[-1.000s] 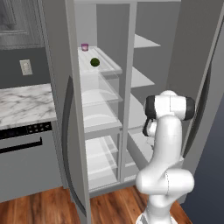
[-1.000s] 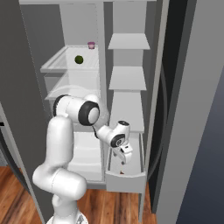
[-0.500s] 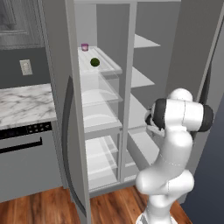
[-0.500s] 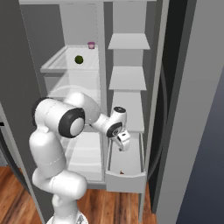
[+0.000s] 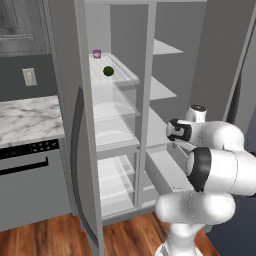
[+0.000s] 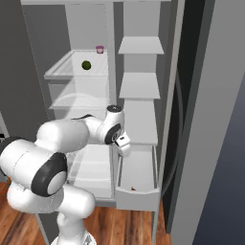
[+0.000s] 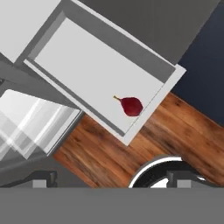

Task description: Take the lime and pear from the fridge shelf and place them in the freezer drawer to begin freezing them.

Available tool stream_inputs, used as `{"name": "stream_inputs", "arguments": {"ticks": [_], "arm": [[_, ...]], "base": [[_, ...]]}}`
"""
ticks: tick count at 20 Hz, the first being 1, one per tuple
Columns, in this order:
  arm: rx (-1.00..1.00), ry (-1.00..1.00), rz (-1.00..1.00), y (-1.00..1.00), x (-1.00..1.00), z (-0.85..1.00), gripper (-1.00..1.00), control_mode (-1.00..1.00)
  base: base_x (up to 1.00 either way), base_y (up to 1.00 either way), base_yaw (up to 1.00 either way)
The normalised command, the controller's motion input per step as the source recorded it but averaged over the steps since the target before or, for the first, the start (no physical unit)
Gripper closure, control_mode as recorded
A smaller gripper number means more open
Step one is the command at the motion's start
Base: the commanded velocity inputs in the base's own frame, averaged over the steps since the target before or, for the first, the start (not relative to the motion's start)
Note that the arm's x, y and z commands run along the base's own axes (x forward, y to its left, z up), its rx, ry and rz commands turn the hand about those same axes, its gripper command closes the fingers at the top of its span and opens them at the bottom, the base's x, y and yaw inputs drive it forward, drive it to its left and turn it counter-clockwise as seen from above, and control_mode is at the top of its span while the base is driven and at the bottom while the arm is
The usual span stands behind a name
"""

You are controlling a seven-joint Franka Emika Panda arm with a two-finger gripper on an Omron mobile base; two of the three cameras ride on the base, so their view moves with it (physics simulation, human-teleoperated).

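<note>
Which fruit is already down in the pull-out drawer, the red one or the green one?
The red pear. It lies in a front corner of the open freezer drawer, while the green lime sits high on the fridge shelf near a small pink cup.

My arm [image 5: 215, 170] is glossy white, built of fat rounded links, with dark grey to black rings and caps at the joints. Near the wrist [image 6: 115, 130] I see a dark band and a small dark round cap on top.
</note>
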Motion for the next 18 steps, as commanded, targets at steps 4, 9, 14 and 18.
{"name": "stream_inputs", "arguments": {"ticks": [4,9,14,18], "arm": [[-0.09,-0.08,0.00,0.51,-0.69,0.69,-1.00,-1.00],[-0.07,-0.05,0.00,0.39,-0.78,0.29,-1.00,-1.00],[-0.02,0.00,0.01,0.35,-0.61,0.00,-1.00,-1.00],[0.00,0.00,0.08,0.05,-0.26,0.00,-1.00,-1.00]], "base": [[0.00,0.00,0.00],[0.00,0.00,0.00],[0.00,0.00,0.00],[0.00,0.00,0.00]]}}
